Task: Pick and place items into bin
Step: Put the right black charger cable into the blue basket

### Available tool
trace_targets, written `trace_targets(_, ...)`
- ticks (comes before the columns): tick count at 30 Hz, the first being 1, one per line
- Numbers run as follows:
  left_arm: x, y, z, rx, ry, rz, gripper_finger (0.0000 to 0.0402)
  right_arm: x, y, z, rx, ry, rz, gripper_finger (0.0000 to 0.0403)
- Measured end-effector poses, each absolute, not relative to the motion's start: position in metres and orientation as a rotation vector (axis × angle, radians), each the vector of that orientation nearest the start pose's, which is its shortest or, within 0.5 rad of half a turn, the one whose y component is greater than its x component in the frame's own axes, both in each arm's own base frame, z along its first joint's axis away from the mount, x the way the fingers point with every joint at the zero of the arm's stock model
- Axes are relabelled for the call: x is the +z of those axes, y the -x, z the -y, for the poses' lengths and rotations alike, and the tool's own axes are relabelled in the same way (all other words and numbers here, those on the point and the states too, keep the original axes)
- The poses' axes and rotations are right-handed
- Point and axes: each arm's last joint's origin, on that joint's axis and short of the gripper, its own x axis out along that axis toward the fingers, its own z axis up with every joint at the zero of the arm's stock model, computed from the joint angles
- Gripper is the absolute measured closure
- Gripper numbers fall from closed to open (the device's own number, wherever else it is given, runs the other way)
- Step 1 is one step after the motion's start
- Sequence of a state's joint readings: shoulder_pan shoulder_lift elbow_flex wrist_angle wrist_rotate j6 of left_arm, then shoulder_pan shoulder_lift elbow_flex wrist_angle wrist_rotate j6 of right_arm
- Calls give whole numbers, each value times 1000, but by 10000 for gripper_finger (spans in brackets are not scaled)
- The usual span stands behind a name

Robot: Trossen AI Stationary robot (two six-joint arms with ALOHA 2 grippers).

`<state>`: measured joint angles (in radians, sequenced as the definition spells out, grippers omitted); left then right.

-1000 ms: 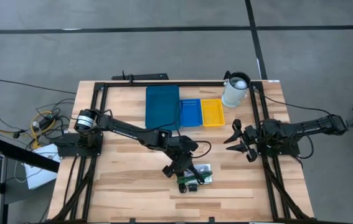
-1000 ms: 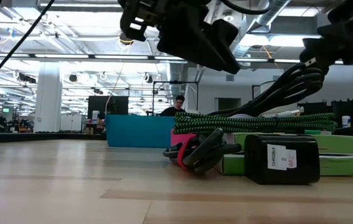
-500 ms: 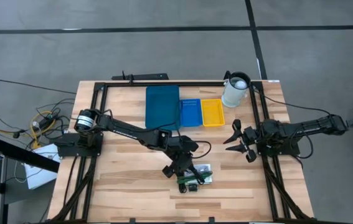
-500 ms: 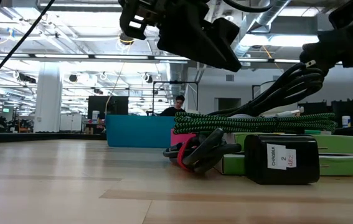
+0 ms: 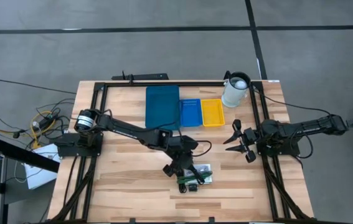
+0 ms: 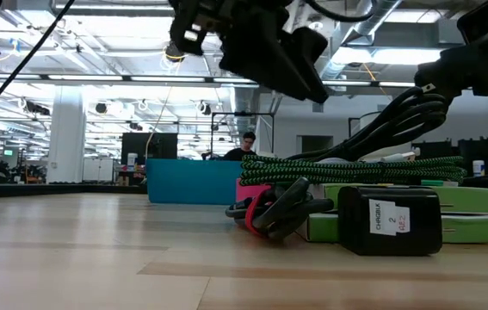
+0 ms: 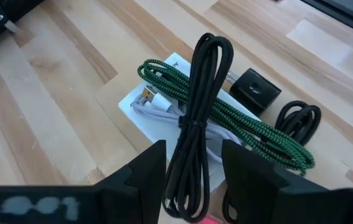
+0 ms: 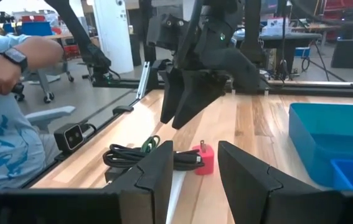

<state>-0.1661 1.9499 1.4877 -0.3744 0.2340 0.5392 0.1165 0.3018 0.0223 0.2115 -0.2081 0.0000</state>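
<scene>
The left gripper [image 7: 192,180] hangs open, holding nothing, its fingers astride a black cable bundle [image 7: 195,118] lying just below; the right gripper [image 5: 240,140] waits open, empty, well apart.

In the high view the pile of items [image 5: 193,177] under the left gripper [image 5: 182,168] is so small that its pieces can be told apart only roughly, and part of it is covered by that gripper. In the left wrist view the near loop of the black cable bundle [image 7: 192,124], which lies between the fingers [image 7: 142,171], reaches almost to the picture's edge, and contact with it cannot be judged. The label on the black charger block [image 6: 390,220] cannot be read with certainty in the low view. In the right wrist view a person [image 8: 5,124] beyond the right gripper [image 8: 195,171] is cropped at the edge.
</scene>
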Motion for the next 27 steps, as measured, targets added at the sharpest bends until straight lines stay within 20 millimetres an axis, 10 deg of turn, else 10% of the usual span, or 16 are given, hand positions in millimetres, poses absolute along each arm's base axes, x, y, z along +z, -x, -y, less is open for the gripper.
trace_targets(8, 245, -424, 83, -579, -492, -720, 255, 166, -114, -19, 325, -3, -63, 281)
trace_targets(27, 208, -455, 87, -623, -490, -849, 255, 166, -114, -19, 322, -92, -74, 281)
